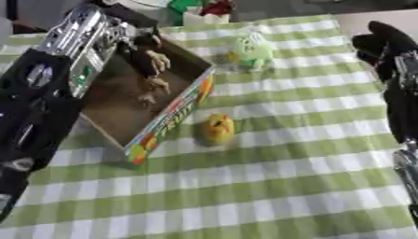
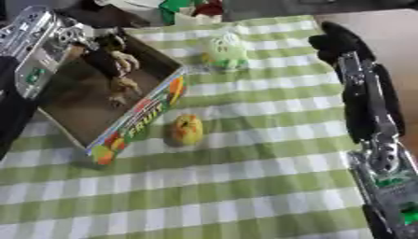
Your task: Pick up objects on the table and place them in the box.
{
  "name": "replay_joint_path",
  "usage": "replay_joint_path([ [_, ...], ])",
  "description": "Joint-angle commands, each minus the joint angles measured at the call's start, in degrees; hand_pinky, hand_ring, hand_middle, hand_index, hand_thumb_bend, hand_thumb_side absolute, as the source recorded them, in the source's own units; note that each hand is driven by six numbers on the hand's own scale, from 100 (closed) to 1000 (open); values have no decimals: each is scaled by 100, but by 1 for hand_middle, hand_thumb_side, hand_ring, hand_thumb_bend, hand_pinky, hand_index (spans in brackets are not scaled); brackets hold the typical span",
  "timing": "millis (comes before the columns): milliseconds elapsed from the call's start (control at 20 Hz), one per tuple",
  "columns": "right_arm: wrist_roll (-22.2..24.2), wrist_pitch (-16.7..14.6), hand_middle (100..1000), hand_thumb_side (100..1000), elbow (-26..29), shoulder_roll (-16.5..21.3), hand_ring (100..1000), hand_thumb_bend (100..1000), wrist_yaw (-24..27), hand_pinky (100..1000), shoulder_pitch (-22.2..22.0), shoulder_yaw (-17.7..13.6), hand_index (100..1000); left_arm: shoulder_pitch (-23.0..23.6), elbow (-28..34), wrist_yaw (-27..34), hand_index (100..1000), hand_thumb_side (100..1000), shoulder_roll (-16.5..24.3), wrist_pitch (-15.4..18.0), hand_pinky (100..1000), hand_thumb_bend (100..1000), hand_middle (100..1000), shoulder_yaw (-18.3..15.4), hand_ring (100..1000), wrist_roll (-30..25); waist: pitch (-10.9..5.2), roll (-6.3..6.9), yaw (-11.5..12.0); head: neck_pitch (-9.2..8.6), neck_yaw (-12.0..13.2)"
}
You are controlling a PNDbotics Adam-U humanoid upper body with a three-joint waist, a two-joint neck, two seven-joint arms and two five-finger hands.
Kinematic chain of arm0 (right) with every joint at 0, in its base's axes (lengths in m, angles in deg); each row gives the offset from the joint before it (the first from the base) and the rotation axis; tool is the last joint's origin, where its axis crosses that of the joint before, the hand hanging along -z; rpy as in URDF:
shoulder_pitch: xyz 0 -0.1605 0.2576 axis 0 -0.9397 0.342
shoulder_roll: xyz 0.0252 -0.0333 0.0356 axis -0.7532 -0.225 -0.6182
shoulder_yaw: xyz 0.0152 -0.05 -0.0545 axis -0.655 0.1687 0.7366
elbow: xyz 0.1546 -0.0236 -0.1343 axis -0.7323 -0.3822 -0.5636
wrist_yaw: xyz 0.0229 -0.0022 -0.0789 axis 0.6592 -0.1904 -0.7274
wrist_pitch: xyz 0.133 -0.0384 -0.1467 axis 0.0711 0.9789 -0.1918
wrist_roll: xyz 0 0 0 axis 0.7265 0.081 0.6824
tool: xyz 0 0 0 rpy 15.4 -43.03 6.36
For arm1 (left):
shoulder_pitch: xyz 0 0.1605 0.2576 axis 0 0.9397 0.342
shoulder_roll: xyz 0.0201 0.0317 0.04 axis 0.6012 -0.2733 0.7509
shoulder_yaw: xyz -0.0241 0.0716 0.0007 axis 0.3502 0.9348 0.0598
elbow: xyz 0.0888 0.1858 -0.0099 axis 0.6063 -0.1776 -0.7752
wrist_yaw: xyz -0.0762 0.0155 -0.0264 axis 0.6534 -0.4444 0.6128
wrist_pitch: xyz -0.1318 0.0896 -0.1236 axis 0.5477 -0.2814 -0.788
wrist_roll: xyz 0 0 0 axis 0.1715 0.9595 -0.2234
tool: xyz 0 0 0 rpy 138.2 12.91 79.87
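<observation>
An open cardboard box (image 1: 176, 112) with fruit print on its wall stands at the left of the table. My left hand (image 1: 143, 52) hangs over the box, its fingers curled on a brown toy (image 1: 157, 70) that dangles inside. A yellow toy (image 1: 217, 128) lies on the cloth just right of the box's front wall. Farther back, beyond the box's right corner, sits a pale green toy (image 1: 251, 50). My right hand (image 2: 339, 41) hovers at the table's right edge, relaxed and holding nothing, well apart from both toys.
A green and white checked cloth (image 1: 277, 186) covers the table. Red, green and white things (image 1: 200, 10) stand past the far edge. My right forearm (image 2: 367, 107) lies along the right side.
</observation>
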Motion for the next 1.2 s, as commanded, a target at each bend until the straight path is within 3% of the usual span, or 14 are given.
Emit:
replay_joint_path([
  [50,-2,20,738,1000,121,46,859,100,15,891,38,-35,907,-88,-31,-48,946,467,78,15,585,100,798,-84,763,-38,-116,-12,-7,34,-10],
  [250,-6,20,738,1000,121,38,859,100,18,891,34,-40,908,-66,-218,-107,1000,600,72,57,660,395,869,-97,839,-39,-120,-11,-17,41,-13],
  [300,-8,20,738,1000,121,36,859,100,19,891,33,-41,908,-66,-258,-125,1000,600,69,71,660,395,869,-104,839,-39,-120,-11,-18,42,-13],
  [350,-9,20,738,1000,121,34,859,100,20,891,32,-42,908,-60,-308,-141,1000,659,72,81,703,545,904,-118,884,-39,-121,-10,-19,43,-16],
  [400,-9,21,738,1000,121,33,859,100,21,891,31,-42,908,-57,-357,-157,1000,681,74,91,729,608,918,-132,908,-39,-123,-9,-20,44,-18],
  [600,-14,23,737,1000,121,29,860,100,24,891,28,-45,908,-59,-523,-298,1000,707,82,143,779,766,940,-187,947,-39,-129,-5,-25,46,-18],
  [850,-21,28,737,1000,121,24,860,100,28,891,23,-50,908,-51,-601,-456,1000,698,82,188,784,746,939,-262,947,-39,-132,-5,-29,48,-22],
  [1200,-24,24,739,1000,121,51,861,100,18,890,33,-56,908,-2,-230,-218,1000,766,160,106,773,626,907,-363,917,-39,-134,-16,-19,59,-77],
])
